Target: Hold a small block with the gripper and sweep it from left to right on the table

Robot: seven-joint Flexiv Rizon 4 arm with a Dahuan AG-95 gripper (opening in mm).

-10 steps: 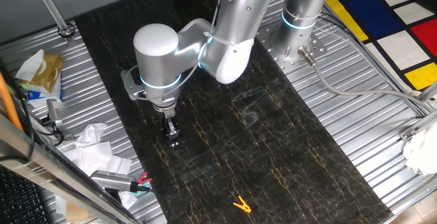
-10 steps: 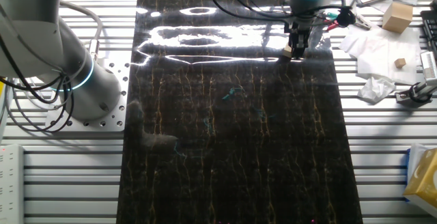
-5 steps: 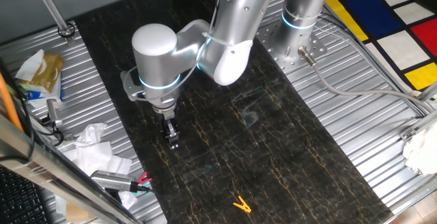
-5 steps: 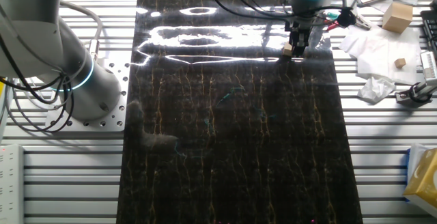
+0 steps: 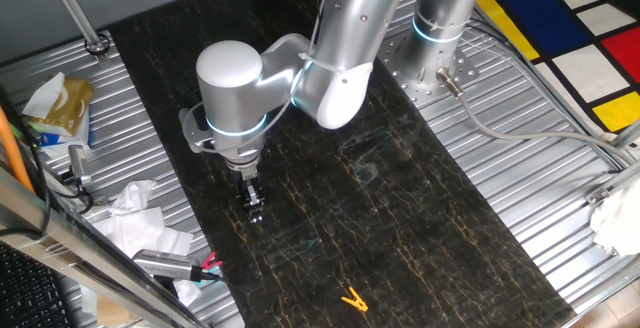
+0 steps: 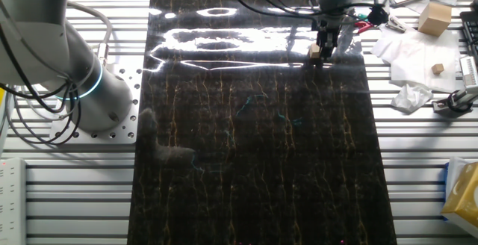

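Observation:
My narrow black gripper (image 5: 255, 211) hangs from the silver arm with light-blue rings and points down at the black veined table (image 5: 420, 248), near its left side. In the other fixed view the gripper (image 6: 321, 54) is at the table's far right part, and the small tan wooden block (image 6: 316, 51) sits between the fingertips, low on the tabletop (image 6: 254, 163). The jaws are shut on the block. In the first fixed view the block is hidden by the fingers.
A yellow clip (image 5: 352, 299) lies near the table's front. Crumpled white paper (image 5: 135, 218), a tan bag (image 5: 62, 103) and tools lie on the ribbed metal at left. The second arm's base (image 6: 82, 88) stands beside the table. Wooden blocks (image 6: 434, 18) lie off the table.
The gripper has shifted slightly along the table with the block held in it; the arm's elbow moved a little. Nothing else has moved.

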